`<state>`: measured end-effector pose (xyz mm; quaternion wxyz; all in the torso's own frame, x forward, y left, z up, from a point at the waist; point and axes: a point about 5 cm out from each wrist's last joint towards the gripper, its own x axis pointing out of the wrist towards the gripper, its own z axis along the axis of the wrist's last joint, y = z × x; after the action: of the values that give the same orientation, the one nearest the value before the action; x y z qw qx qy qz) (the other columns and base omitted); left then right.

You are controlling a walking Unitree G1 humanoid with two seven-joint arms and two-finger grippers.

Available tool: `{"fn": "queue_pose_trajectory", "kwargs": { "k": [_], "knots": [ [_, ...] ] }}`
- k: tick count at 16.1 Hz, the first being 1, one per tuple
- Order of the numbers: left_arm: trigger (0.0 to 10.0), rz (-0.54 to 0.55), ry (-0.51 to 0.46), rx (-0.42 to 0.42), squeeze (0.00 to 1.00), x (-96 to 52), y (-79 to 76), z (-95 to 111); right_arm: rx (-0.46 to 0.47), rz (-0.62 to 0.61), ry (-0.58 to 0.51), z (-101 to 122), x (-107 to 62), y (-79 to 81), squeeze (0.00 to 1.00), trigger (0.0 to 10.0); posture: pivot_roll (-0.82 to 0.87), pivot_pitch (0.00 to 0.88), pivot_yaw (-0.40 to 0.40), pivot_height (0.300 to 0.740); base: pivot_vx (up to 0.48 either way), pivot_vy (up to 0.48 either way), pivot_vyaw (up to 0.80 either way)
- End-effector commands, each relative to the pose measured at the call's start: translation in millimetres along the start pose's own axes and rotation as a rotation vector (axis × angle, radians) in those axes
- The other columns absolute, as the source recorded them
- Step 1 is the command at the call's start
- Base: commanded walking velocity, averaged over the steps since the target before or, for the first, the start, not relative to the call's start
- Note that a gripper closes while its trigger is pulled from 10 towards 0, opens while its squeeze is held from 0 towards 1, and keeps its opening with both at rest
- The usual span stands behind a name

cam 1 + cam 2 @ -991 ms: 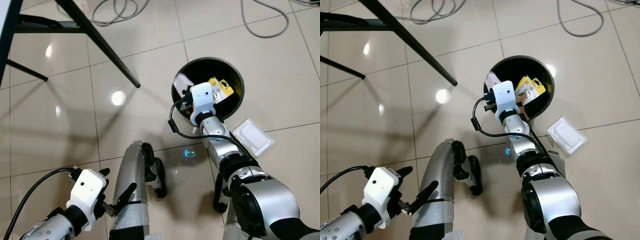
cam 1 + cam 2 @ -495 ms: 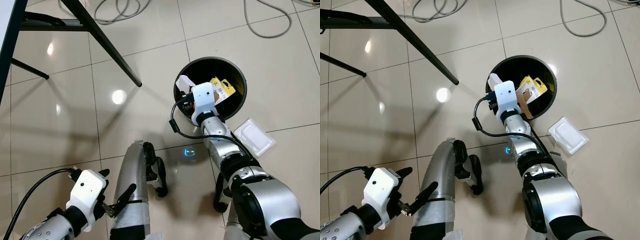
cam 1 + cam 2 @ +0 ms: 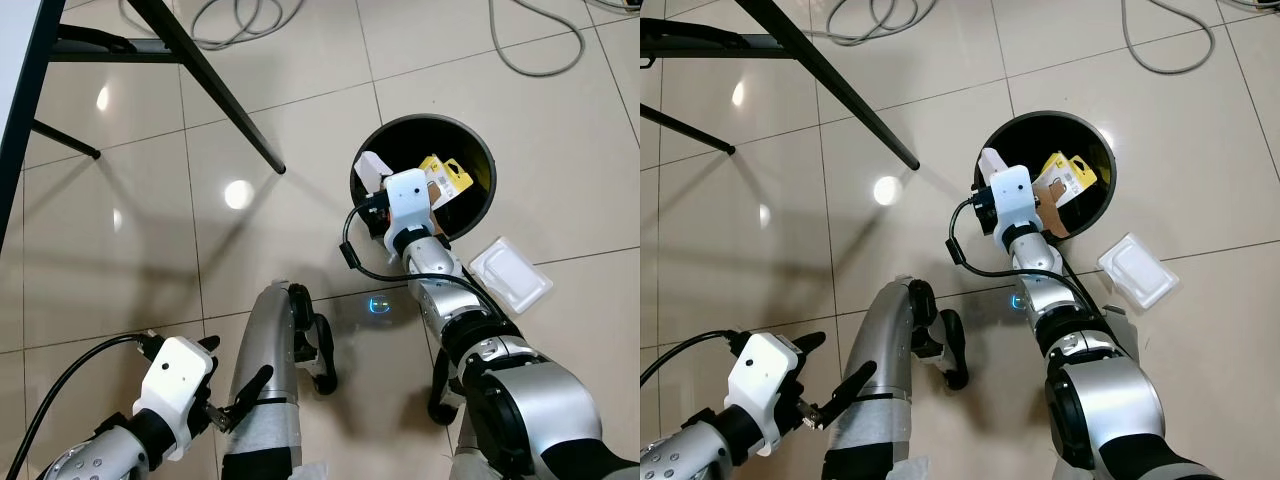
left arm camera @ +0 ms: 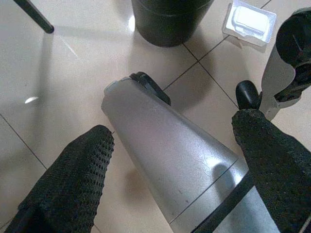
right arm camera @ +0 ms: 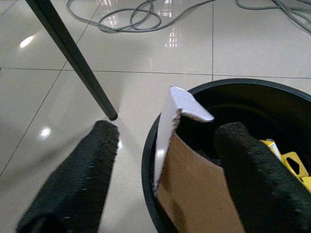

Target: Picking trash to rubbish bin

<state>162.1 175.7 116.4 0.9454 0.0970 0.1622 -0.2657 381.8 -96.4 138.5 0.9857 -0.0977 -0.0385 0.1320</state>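
Note:
A round black rubbish bin stands on the tiled floor ahead of me. Inside it lie a yellow package and a brown cardboard piece with a white top, which leans against the near rim. My right gripper hovers over that rim, open, one finger outside the bin and one inside, with the cardboard between them and untouched. A white plastic tray lies on the floor just right of the bin. My left gripper hangs low at my left side, open and holding nothing.
A black table leg slants down to the floor left of the bin. Grey cables lie coiled on the tiles at the back. My own silver leg is below the left gripper.
The whole picture has shifted slightly, so the camera moved. My right gripper is still in about the same place over the bin's near rim. The left arm is unchanged.

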Motion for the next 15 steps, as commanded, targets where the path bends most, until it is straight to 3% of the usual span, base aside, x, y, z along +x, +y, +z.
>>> {"fn": "queue_pose_trajectory", "kwargs": {
  "k": [1,15],
  "knots": [
    [10.0,-0.001,0.057,-0.025,0.00,-4.1,-0.1,-10,0.028,0.015,0.021,-11,-6.4,6.6,1.00,10.0,0.34,0.628,0.230,0.590,0.000,0.000,0.00],
    [10.0,-0.034,0.030,-0.009,0.00,10.0,2.6,-6,0.017,-0.047,0.000,-13,-10.9,-11.3,1.00,10.0,0.30,0.593,0.245,0.590,0.000,0.000,0.00]
  ]
}}
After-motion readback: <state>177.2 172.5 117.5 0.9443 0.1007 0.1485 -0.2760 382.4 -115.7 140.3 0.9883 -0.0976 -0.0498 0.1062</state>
